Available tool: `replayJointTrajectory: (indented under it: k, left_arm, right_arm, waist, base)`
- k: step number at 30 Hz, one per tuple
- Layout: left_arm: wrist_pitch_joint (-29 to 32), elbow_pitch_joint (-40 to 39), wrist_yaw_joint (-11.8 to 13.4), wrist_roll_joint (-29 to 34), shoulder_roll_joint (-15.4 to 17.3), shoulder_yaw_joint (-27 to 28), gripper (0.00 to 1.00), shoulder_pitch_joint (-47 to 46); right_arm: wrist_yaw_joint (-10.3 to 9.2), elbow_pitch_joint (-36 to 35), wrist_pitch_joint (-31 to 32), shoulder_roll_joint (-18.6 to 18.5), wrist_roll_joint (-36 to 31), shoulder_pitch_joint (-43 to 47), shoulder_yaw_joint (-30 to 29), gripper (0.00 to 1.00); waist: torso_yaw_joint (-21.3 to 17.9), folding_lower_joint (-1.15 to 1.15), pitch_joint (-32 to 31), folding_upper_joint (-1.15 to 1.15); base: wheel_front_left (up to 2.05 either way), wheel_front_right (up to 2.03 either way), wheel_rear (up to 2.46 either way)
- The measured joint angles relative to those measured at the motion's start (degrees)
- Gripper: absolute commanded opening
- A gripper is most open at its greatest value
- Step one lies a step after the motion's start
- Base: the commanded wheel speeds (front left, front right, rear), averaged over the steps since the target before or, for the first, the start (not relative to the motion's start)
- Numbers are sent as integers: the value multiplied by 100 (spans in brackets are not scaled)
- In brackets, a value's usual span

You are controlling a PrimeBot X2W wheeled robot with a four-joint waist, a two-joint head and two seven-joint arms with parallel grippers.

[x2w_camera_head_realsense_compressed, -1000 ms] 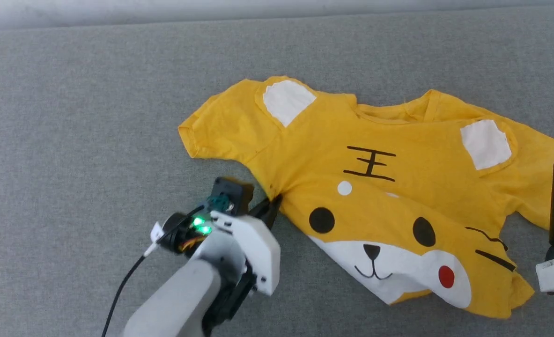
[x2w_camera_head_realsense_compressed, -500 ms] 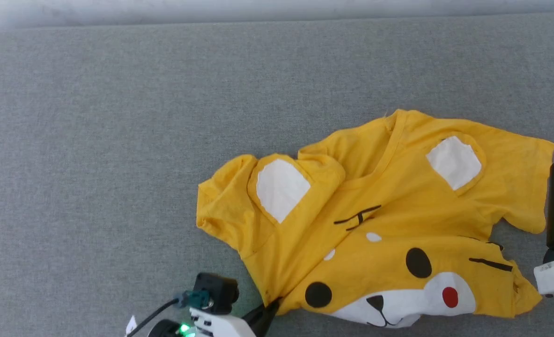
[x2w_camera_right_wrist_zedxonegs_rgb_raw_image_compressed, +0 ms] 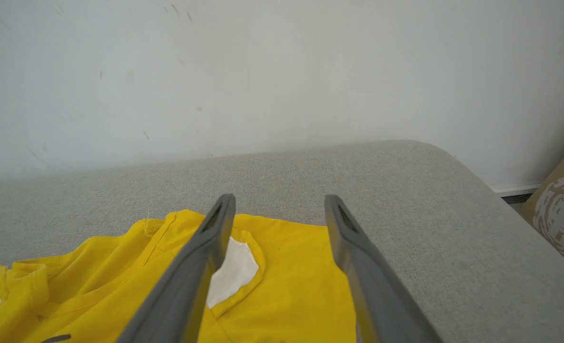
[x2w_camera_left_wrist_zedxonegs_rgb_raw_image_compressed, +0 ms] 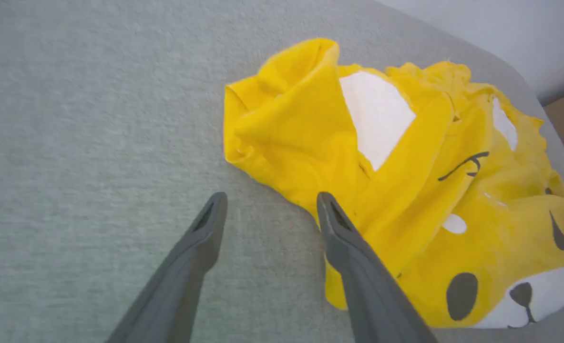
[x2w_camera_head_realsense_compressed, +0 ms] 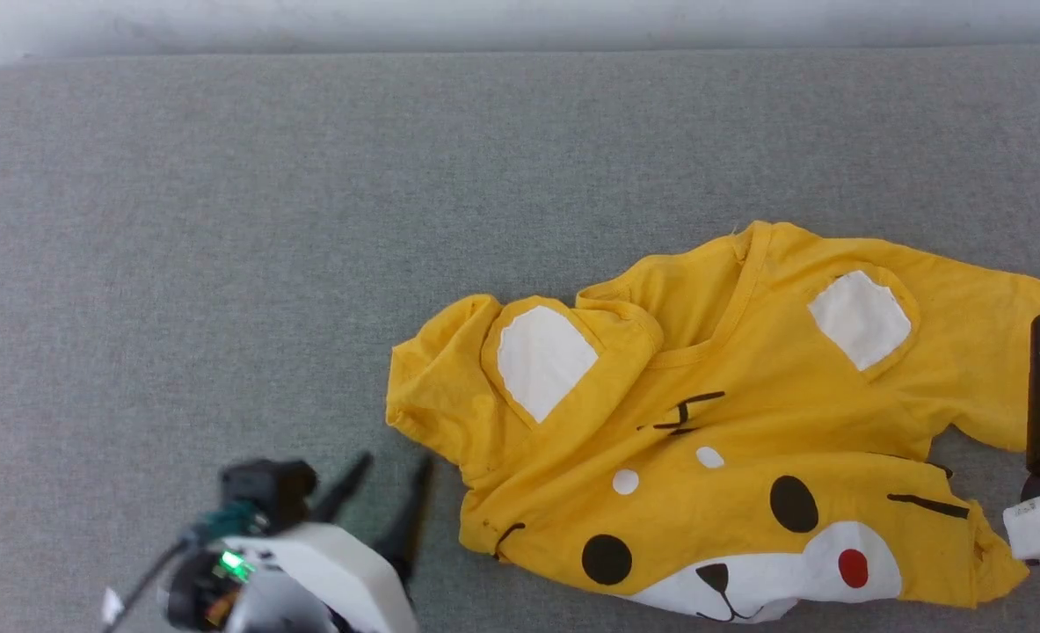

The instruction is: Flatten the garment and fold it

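The yellow T-shirt (x2w_camera_head_realsense_compressed: pixel 730 440) lies face up on the grey fabric-covered bench (x2w_camera_head_realsense_compressed: pixel 221 220), toward 4 o'clock in the head view. Its collar (x2w_camera_head_realsense_compressed: pixel 739 290) points to 12 o'clock and the cartoon muzzle to 6. It is not flat. The sleeve (x2w_camera_head_realsense_compressed: pixel 432 404) on the 9 o'clock side is bunched and rolled inward, the shoulder beside it rides up in a ridge around the white ear patch (x2w_camera_head_realsense_compressed: pixel 541 360), and slanting creases squeeze the black stripes on the chest. The 3 o'clock half lies smoother.

The left pincer (x2w_camera_head_realsense_compressed: pixel 394 460) sits at 7 o'clock in the head view, spread wide and holding nothing. It is just beside the shirt's 9 o'clock edge. In its wrist view one finger crosses the yellow border, and whether it touches the cloth cannot be told. The right pincer (x2w_camera_right_wrist_zedxonegs_rgb_raw_image_compressed: pixel 279 200) is also wide open and empty, poised above the 3 o'clock sleeve with its tips toward the wall (x2w_camera_right_wrist_zedxonegs_rgb_raw_image_compressed: pixel 262 71).

By the look of it, the flattening step is in hand and no fold is begun. The next move probably calls for a fresh hold on the crumpled sleeve or its shoulder seam, drawn outward toward 9 or 10 o'clock. The right side would need pinning or a counter-pull toward 3, so that the body stretches rather than slides across the bench
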Motion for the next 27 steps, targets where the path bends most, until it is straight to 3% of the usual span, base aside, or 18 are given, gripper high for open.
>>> replayJointTrajectory:
  k: [5, 10, 20, 27]
  left_arm:
    - [-179, -43, 198, 286, 474, 536, 100, -439]
    - [125, 332, 110, 435, 682, 438, 100, -783]
    - [569, 794, -296, 305, 520, -9, 100, -1102]
    - [648, 1091, -439, 277, 437, -192, 100, -1146]
  right_arm:
    - [0, 1, 0, 1, 3, 0, 31, 100]
    - [0, 9, -2, 2, 9, -2, 109, 100]
    - [0, 15, -2, 1, 8, 0, 87, 100]
    - [0, 23, 0, 1, 7, 1, 104, 100]
  waist:
    - [3, 0, -5, 0]
    - [-67, 1, 30, 0]
    - [-191, 0, 67, 0]
    - [-182, 0, 32, 0]
  base:
    - [0, 0, 0]
    - [0, 0, 0]
    - [0, 0, 0]
    - [0, 0, 0]
